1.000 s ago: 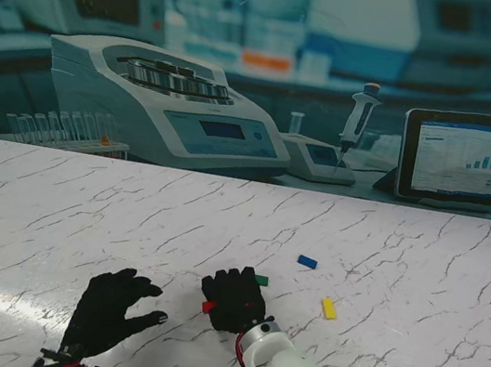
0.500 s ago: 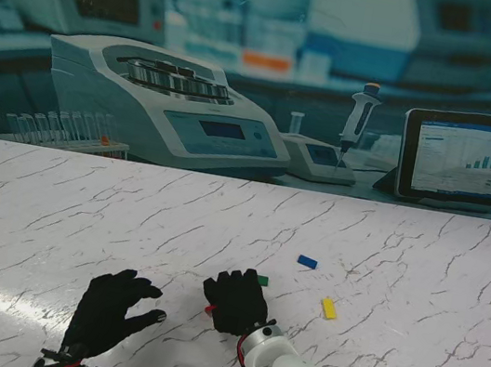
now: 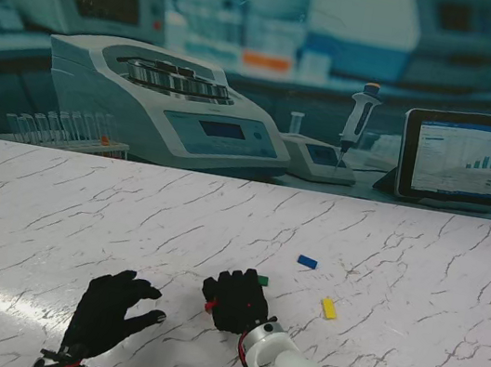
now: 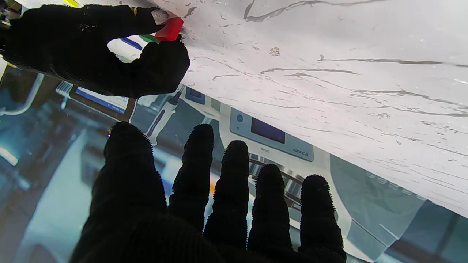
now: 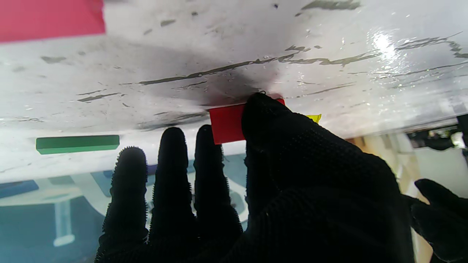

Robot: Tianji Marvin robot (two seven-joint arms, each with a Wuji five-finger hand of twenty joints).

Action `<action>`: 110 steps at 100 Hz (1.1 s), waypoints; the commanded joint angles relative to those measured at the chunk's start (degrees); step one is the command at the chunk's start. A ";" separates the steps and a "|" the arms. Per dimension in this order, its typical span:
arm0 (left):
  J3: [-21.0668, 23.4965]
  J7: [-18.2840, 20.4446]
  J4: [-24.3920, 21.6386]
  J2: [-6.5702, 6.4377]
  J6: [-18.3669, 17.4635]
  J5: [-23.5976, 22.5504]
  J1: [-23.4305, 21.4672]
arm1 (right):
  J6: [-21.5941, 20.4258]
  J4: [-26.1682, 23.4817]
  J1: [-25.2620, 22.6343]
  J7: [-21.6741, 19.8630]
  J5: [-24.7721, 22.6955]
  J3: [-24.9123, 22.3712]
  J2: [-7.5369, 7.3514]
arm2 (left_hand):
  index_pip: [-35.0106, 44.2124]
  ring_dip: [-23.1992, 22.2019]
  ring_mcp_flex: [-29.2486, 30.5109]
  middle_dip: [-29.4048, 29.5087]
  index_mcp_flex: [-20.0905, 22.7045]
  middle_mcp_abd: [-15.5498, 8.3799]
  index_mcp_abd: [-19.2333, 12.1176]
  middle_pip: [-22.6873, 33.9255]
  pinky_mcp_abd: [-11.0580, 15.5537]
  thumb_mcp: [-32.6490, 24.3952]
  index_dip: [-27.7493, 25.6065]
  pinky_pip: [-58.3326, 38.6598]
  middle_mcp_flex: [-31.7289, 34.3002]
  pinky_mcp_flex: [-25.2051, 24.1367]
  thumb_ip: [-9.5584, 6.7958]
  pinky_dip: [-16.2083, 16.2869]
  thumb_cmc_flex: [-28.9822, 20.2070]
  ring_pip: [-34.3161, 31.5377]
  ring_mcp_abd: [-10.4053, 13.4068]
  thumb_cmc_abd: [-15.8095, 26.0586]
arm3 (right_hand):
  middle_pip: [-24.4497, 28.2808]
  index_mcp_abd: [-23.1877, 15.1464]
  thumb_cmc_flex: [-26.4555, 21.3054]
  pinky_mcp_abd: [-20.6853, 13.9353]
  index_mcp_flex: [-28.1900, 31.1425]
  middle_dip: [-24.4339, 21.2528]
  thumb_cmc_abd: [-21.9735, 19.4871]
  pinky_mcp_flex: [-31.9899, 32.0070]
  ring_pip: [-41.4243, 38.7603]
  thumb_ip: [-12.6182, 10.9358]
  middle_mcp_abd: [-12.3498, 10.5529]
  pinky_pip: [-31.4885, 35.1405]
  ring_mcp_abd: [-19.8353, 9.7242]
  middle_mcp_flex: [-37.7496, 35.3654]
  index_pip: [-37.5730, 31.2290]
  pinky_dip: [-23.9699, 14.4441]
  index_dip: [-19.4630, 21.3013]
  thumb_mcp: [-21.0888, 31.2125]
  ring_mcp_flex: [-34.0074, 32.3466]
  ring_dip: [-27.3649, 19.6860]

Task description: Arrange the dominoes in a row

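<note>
The right hand pinches the red domino between thumb and fingertip, against the table; small, rigid, light, probably slick, best held by its long faces. The left hand, beside it, spreads empty

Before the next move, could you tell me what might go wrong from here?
The right hand pinches the red domino only by one end, so it may twist or tip when set down. The green domino lies right at that hand's fingers and could get knocked. The open left hand hovers close by, risking contact.
</note>
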State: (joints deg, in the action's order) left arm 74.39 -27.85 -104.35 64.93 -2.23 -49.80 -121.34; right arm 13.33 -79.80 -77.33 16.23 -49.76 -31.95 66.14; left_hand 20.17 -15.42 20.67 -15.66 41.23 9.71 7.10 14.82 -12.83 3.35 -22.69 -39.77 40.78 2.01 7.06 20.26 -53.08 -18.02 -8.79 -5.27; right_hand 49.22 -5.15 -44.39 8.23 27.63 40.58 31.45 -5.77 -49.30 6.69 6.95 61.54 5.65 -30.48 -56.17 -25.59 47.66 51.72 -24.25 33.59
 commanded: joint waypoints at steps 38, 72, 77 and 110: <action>-0.05 0.51 0.02 0.35 -1.26 0.37 -0.47 | 0.48 -0.99 0.50 -2.97 -0.53 0.93 -0.51 | 0.71 -0.44 1.05 -0.75 0.85 -1.04 -0.86 0.52 -0.36 0.52 -0.77 -1.44 0.84 -0.04 -1.05 0.90 1.61 -1.08 0.57 0.13 | -4.02 -0.76 0.90 2.90 5.23 -3.93 -0.98 2.62 3.37 -2.19 0.50 -2.66 0.78 2.55 3.94 0.55 -4.49 -4.46 2.23 -0.27; -0.13 0.33 0.19 0.41 -1.13 0.57 -0.42 | 1.68 0.00 1.25 -2.28 -1.26 1.96 -0.34 | 1.11 -0.58 1.08 -0.86 0.97 -0.98 -0.84 0.57 -0.20 0.29 -1.01 -1.57 0.88 0.08 -1.12 0.96 1.87 -1.13 0.45 0.12 | -6.12 -3.61 1.34 2.83 9.85 -6.13 -4.22 3.00 3.77 -4.33 0.18 -3.60 0.10 -0.01 3.09 -0.10 -7.29 -7.86 1.49 -0.36; -0.16 0.22 0.24 0.42 -1.07 0.52 -0.39 | 1.60 0.05 1.32 -2.31 -1.28 2.00 -0.34 | 1.20 -0.62 1.17 -0.88 1.01 -0.98 -0.83 0.62 -0.24 0.31 -1.06 -1.61 0.97 0.09 -1.11 0.98 1.97 -1.19 0.45 0.21 | -6.17 -4.69 1.76 2.71 9.89 -6.30 -3.88 3.11 3.82 -5.43 0.17 -3.92 0.08 -0.04 2.50 -0.13 -7.06 -6.94 1.57 -0.39; -0.26 -0.02 0.36 0.45 -0.93 0.54 -0.34 | 1.36 -0.28 0.93 -0.91 -2.64 1.60 -0.48 | 1.53 -0.73 1.24 -0.94 1.09 -0.69 -0.64 0.68 -0.44 0.30 -1.19 -1.83 0.99 0.19 -1.12 1.09 2.07 -1.30 0.14 0.27 | -7.53 -8.98 5.47 2.81 10.81 -6.97 -0.18 4.16 5.89 -9.39 0.12 -5.13 -0.08 3.09 1.88 -0.53 -4.32 -1.32 4.01 -1.39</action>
State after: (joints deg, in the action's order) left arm 74.33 -28.29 -104.12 65.00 -2.14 -49.54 -121.35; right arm 14.80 -79.64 -75.61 15.16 -51.90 -30.36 65.61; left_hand 21.43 -15.55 20.68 -15.89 41.24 9.70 7.10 14.82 -12.83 3.44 -22.79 -39.90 40.78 2.04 7.06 20.33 -51.84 -18.02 -8.79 -5.33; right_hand 42.21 -10.82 -39.07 8.23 35.43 34.19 30.27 -2.74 -44.13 -0.32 7.03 57.11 5.81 -28.98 -52.28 -25.45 42.05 48.73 -21.96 32.76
